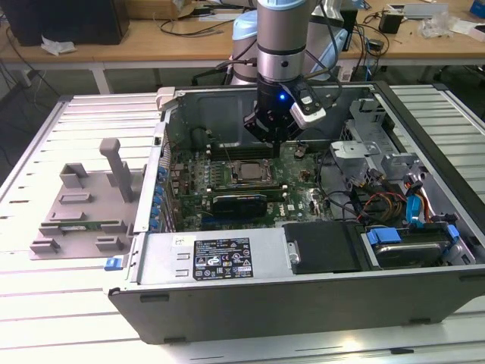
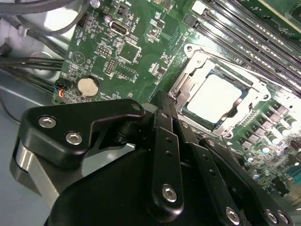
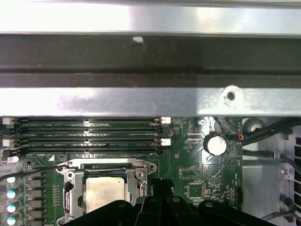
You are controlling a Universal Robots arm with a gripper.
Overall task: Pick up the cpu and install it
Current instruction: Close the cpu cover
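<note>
The cpu (image 1: 248,171) lies flat in its socket on the green motherboard (image 1: 299,178) inside the open computer case, its pale metal top up. In both wrist views the cpu (image 2: 214,96) (image 3: 104,192) sits inside the socket's metal frame. My gripper (image 1: 271,138) hangs just above the board, slightly toward the exterior view's right and back of the socket. Its black fingers (image 2: 163,108) are pressed together with nothing between them, and the tips (image 3: 160,182) stand beside the socket frame, apart from the cpu.
A grey plastic tray with upright posts (image 1: 83,212) lies outside the case on the exterior view's left. Memory slots (image 3: 89,134) run behind the socket, and a coin battery (image 3: 215,143) sits nearby. Cables and drive cages (image 1: 394,189) crowd the case's right side, with the case wall (image 3: 150,101) close behind.
</note>
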